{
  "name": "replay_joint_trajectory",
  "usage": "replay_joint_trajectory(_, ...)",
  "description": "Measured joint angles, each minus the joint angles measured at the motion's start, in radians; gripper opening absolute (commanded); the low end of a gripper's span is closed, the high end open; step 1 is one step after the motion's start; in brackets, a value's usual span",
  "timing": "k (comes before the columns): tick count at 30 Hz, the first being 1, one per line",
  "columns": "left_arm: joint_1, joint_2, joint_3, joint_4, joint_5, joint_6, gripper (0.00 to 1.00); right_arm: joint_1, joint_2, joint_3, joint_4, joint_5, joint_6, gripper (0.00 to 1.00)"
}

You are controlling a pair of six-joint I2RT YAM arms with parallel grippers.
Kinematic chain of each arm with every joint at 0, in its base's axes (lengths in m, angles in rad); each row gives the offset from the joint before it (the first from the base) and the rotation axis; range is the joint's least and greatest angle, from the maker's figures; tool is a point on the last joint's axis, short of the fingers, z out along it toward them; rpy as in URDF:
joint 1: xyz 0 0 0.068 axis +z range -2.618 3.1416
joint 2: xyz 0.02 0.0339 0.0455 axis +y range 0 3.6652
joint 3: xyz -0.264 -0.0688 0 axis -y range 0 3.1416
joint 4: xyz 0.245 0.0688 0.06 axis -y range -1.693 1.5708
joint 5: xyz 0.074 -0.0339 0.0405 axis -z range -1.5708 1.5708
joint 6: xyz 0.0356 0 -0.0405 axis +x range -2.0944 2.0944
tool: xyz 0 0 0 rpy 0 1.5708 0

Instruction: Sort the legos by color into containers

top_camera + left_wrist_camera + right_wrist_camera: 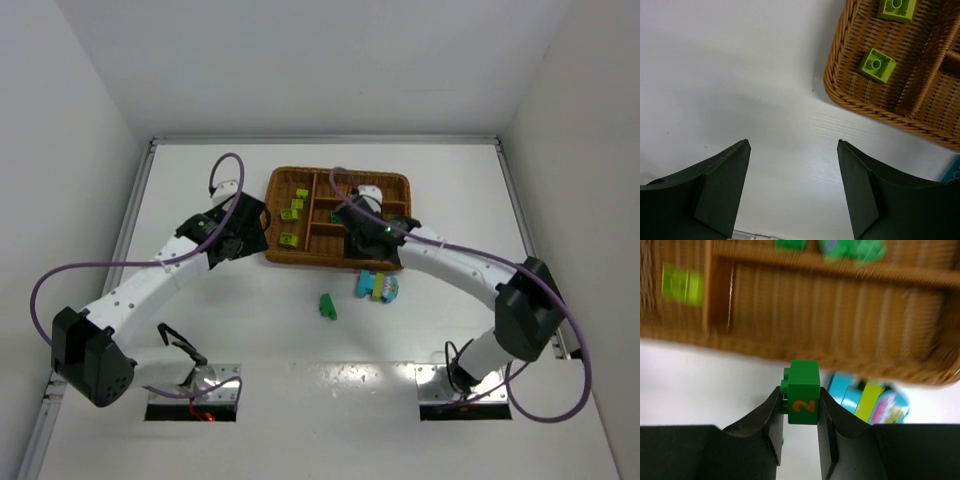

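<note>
My right gripper (800,407) is shut on a dark green brick (804,391) with an orange 2 on it, held above the table just off the near rim of the wicker tray (805,357). In the top view that gripper (372,247) hangs over the tray's near edge (300,258). Four lime bricks (292,213) lie in the tray's wide left section. Two of them show in the left wrist view (876,65). My left gripper (794,187) is open and empty over bare table left of the tray. A dark green brick (327,306) and a cyan and lime cluster (377,287) lie on the table.
Green bricks (852,250) lie blurred in a far narrow section of the tray. White walls enclose the table on three sides. The arm bases stand at the near edge.
</note>
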Motion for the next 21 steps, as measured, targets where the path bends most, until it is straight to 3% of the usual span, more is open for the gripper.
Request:
replay_joint_trajectory(8,0.000,0.000,0.000,0.004,0.000,0.004,0.77,-0.243,0.171,0.196,0.010,-0.018,-0.103,0.22)
replay_joint_trajectory(16,0.000,0.000,0.000,0.008,0.000,0.004,0.77,-0.355,0.331,0.319,0.018,-0.066,-0.140,0.23)
replay_joint_trajectory(19,0.000,0.003,0.000,0.009,0.000,0.007,0.77,-0.366,0.364,0.330,0.018,-0.078,-0.147,0.26)
replay_joint_trajectory(21,0.000,0.006,0.000,0.010,0.001,0.010,0.77,-0.374,0.378,0.332,0.018,-0.088,-0.149,0.39)
